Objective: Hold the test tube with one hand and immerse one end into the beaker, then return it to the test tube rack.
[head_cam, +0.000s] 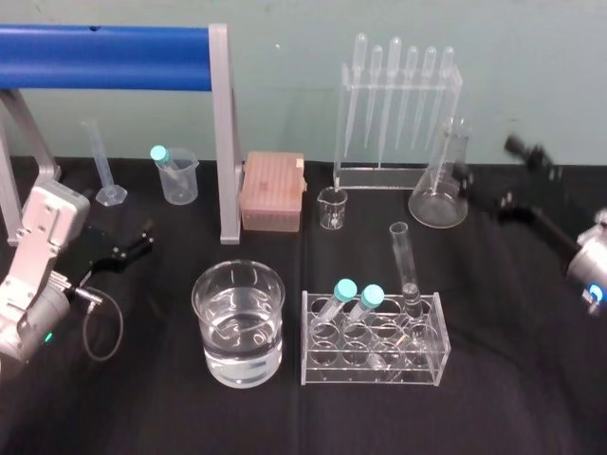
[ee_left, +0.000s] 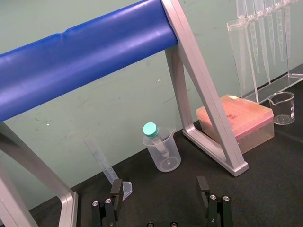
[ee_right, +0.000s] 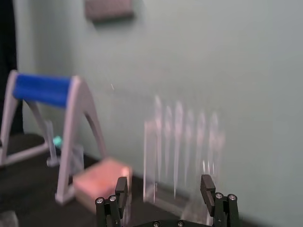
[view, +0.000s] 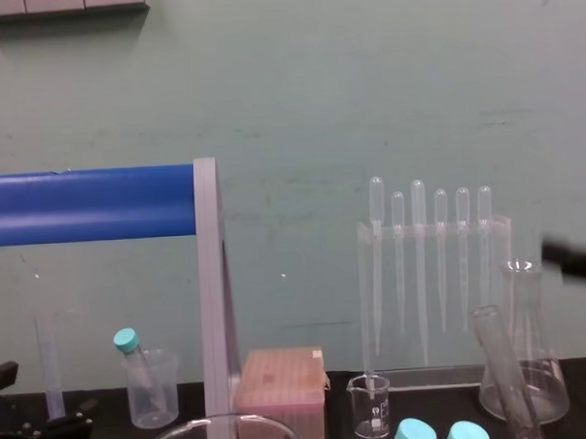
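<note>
Long clear glass test tube leans in clear plastic rack, right of wide glass beaker. Left gripper, right gripper flank them, jaws released.

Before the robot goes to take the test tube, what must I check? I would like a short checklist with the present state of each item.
1. Test tube stands in the rack, mouth uncapped: ok.
2. Beaker is upright, holds water and sits beside the rack: ok.
3. Right gripper is open and empty: ok.
4. Right gripper is at the test tube: not ok; it is far back on the right, by the flask.
5. Gap between right gripper and flask: cannot tell.
6. Left gripper is open at the table's left, apart from the beaker: ok.
</note>
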Controlling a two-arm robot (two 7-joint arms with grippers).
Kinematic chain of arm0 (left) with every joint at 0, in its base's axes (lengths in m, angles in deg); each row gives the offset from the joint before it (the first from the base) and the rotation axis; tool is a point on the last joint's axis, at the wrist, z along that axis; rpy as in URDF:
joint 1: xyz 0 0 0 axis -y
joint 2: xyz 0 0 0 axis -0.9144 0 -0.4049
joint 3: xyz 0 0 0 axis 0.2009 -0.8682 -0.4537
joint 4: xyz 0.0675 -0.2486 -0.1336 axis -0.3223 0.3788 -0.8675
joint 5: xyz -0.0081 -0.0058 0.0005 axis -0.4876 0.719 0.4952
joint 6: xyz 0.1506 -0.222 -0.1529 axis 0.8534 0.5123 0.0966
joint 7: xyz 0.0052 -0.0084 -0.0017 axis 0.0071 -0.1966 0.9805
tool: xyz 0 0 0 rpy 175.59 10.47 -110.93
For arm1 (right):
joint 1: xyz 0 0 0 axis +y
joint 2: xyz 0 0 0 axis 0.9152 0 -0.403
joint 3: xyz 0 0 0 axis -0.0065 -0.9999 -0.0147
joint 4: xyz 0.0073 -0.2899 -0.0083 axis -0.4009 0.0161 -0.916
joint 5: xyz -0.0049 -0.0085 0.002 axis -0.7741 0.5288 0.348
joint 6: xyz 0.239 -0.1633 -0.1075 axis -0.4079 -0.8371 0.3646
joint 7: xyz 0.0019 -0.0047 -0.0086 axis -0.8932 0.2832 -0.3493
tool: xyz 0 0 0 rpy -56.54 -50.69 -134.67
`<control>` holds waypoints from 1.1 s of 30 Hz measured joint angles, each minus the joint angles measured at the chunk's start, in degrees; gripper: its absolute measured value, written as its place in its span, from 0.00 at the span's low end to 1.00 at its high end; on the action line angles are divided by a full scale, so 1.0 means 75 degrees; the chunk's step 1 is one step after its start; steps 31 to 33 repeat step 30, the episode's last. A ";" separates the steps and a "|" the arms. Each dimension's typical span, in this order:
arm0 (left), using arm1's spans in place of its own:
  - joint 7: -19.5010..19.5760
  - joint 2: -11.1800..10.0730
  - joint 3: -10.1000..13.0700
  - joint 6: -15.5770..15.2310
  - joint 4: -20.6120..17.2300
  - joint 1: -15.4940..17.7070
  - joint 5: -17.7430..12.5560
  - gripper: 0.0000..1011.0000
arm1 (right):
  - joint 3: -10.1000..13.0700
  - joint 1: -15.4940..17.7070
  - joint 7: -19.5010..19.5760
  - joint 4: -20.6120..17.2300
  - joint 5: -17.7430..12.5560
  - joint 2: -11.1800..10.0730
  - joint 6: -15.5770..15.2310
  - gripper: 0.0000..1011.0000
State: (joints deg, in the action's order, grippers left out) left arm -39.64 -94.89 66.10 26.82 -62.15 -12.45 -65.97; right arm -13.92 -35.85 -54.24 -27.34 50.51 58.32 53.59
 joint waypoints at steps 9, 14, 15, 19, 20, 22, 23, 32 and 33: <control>0.0000 0.0000 0.0000 0.0000 0.0000 0.0000 0.0000 0.99 | -0.0134 0.0112 -0.0430 0.0846 -0.0253 0.0345 -0.0461 0.99; 0.0000 0.0000 0.0000 0.0000 0.0000 0.0000 0.0000 0.99 | -0.0125 0.0113 -0.0404 0.0819 -0.0252 0.0341 -0.0451 0.99; 0.0000 0.0000 0.0000 0.0000 0.0000 0.0000 0.0000 0.99 | -0.0120 0.0113 -0.0397 0.0815 -0.0251 0.0338 -0.0448 0.99; 0.0000 0.0000 0.0000 0.0000 0.0000 0.0000 0.0000 0.99 | -0.0111 0.0115 -0.0377 0.0799 -0.0245 0.0333 -0.0434 0.99; 0.0000 0.0000 0.0000 0.0000 0.0000 0.0000 0.0000 0.99 | -0.0109 0.0116 -0.0369 0.0793 -0.0242 0.0331 -0.0432 0.99; 0.0000 0.0000 0.0001 0.0000 0.0000 0.0000 0.0001 0.99 | -0.0106 0.0117 -0.0357 0.0788 -0.0239 0.0329 -0.0429 0.99; 0.0000 0.0000 0.0001 0.0000 0.0000 0.0000 0.0001 0.99 | -0.0105 0.0118 -0.0353 0.0787 -0.0239 0.0329 -0.0428 0.99; 0.0000 0.0000 0.0000 0.0000 0.0000 0.0000 0.0000 0.99 | -0.0100 0.0122 -0.0332 0.0773 -0.0232 0.0325 -0.0412 0.99; 0.0000 0.0000 0.0000 0.0000 0.0000 0.0000 0.0000 0.99 | -0.0100 0.0122 -0.0332 0.0773 -0.0232 0.0325 -0.0412 0.99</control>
